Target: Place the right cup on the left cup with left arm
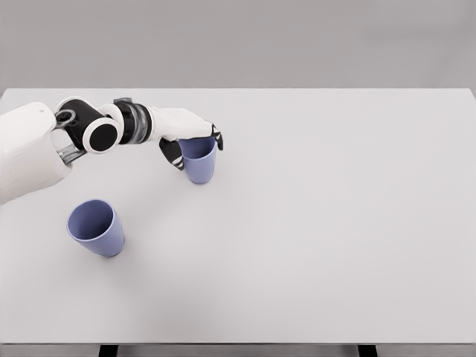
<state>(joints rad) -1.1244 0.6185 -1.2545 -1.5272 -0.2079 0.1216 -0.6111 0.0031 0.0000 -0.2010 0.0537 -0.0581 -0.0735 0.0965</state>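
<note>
Two blue-violet cups stand on the white table [335, 223]. The left cup [97, 227] sits upright near the front left, its open mouth facing up and tilted slightly toward the camera. The right cup [199, 163] stands farther back, near the middle left. My left hand [195, 141] reaches in from the left and is wrapped around this cup's rim, thumb on its left side and fingers curled over the top and right. The cup's upper edge is partly hidden by the hand. Whether its base still touches the table is unclear.
The table's far edge [238, 89] runs behind the arm, and its front edge lies near the bottom of the view. My left forearm [104, 130] stretches over the table's left part, above and behind the left cup.
</note>
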